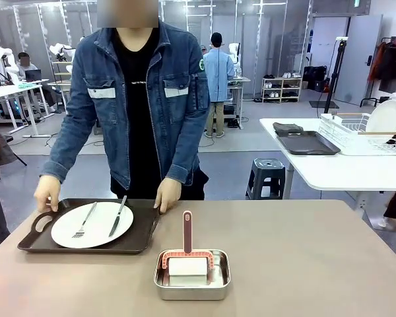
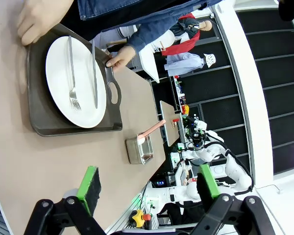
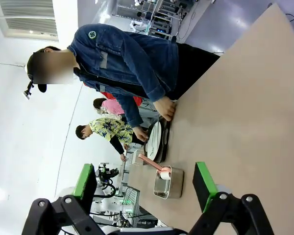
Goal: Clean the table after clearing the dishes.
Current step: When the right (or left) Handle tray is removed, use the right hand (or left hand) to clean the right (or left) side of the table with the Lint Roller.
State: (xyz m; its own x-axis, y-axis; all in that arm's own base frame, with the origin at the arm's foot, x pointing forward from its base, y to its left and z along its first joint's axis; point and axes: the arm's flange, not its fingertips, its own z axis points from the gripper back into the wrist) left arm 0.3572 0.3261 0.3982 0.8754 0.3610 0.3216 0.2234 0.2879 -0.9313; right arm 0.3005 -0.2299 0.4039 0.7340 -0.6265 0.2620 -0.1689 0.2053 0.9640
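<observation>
My gripper point(image 2: 149, 188) hung wide open over the table point(image 2: 49, 166), holding nothing. Beyond it lay the tray point(image 2: 39, 122) with a plate point(image 2: 63, 58), and a fork point(image 2: 72, 73) and knife point(image 2: 94, 78) side by side on it. A person's hand point(image 2: 36, 19) touched one tray corner, the other hand point(image 2: 120, 58) its handle end. The pan point(image 2: 139, 151), a pink handle point(image 2: 154, 127) sticking out, sat apart from the tray.

a white plate point(image 1: 100, 228) bearing a fork point(image 1: 84, 221) and knife point(image 1: 118, 218) is seen flat on a dark tray point(image 1: 142, 235), at ten o'clock on the beige table point(image 1: 303, 264).
</observation>
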